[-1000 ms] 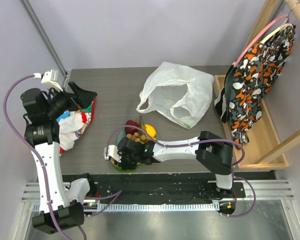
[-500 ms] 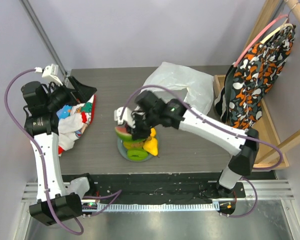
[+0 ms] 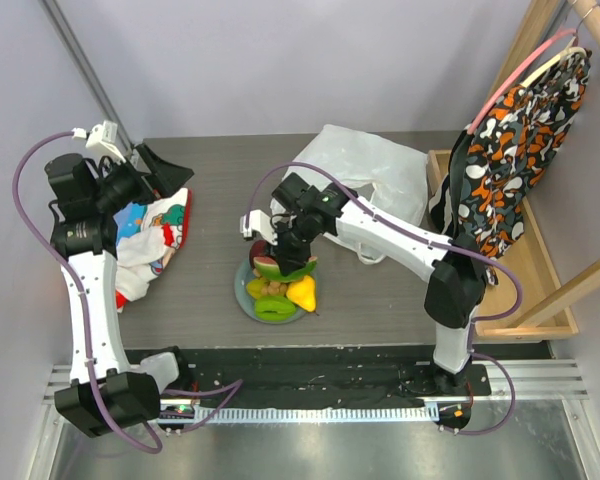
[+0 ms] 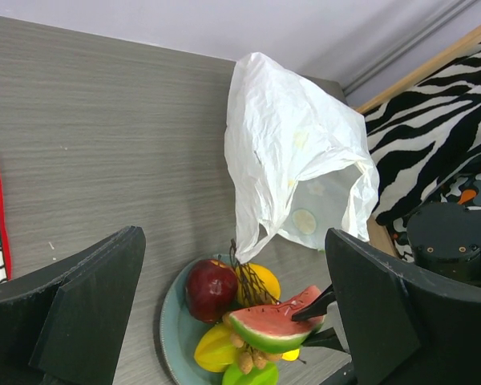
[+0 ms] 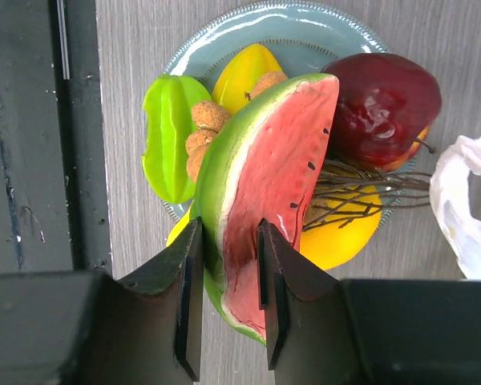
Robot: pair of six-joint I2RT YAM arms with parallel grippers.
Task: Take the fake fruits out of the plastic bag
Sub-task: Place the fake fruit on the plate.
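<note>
My right gripper [image 3: 280, 255] is shut on the watermelon slice [image 5: 264, 176] and holds it over the teal plate [image 5: 305, 16], as the left wrist view also shows [image 4: 276, 321]. On the plate lie a dark red apple [image 5: 381, 108], a green piece [image 5: 168, 136], a yellow piece [image 5: 244, 72], a tan-brown bunch of little balls [image 5: 204, 128] and an orange-yellow fruit [image 5: 345, 233]. The white plastic bag [image 3: 365, 185] lies behind the plate, one handle loop [image 5: 465, 208] near the apple. My left gripper [image 3: 165, 180] is open and empty at the far left.
A white cloth [image 3: 150, 240] with a colourful print and a red edge lies under my left gripper. A wooden tray [image 3: 520, 290] stands at the right with a patterned garment [image 3: 510, 140] hanging over it. The dark table edge [image 3: 330, 355] runs just in front of the plate.
My right gripper has come from low at the near table edge to above the plate, with the watermelon slice now between its fingers. The left arm has hardly moved.
</note>
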